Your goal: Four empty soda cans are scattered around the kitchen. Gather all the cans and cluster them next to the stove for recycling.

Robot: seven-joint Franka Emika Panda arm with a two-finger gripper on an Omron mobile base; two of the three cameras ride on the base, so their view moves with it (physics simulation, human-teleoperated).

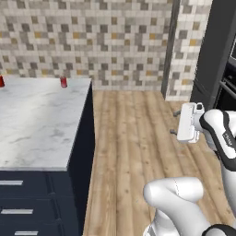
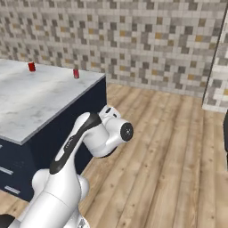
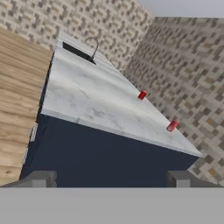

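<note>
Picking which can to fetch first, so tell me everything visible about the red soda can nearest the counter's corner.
The small red cylindrical soda can stands upright on the white marble counter, near its far corner by the mosaic backsplash. It looks metallic, with a paler top. Nothing touches it but the counter; a second red can stands apart along the same edge.

Left base view looks forward and down from behind the arm, marble counter [image 1: 37, 124] at left, plank floor [image 1: 133, 138] centre, tiled wall [image 1: 92, 41] beyond. Right base view faces the same counter corner and wall from the other side. Hand view, rolled, looks from farther back along the counter toward a sink [image 3: 78, 51]; all three share the two red soda cans [image 1: 63, 82].
</note>
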